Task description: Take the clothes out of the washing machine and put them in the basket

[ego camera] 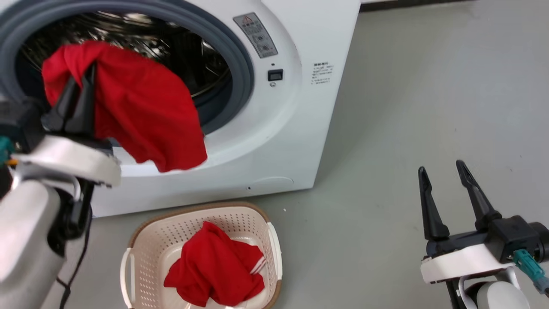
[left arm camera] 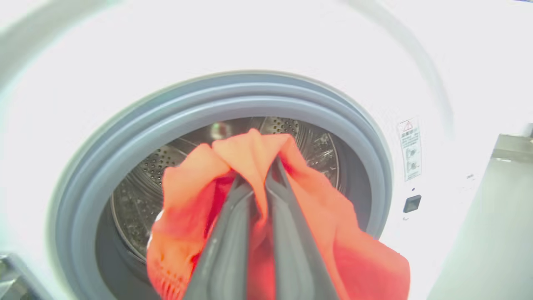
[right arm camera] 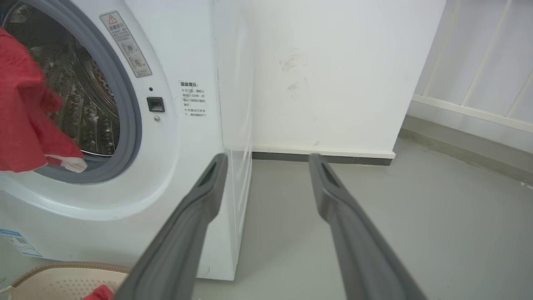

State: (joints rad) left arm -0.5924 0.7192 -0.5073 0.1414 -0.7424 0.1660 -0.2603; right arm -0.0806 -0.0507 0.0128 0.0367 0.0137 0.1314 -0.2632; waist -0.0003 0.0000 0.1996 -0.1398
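The left end effector (ego camera: 83, 73) grips a red garment (ego camera: 141, 111) at the washing machine (ego camera: 309, 128) mouth; its loose hem may snag the grey ring (ego camera: 242, 77). The right end effector (ego camera: 441, 166) hangs released.

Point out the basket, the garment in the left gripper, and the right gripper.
basket (ego camera: 197, 207), head view, on its brown back rim.
held garment (ego camera: 146, 111), head view, on the middle of the hanging cloth.
right gripper (ego camera: 441, 166), head view, midway between its open fingertips.
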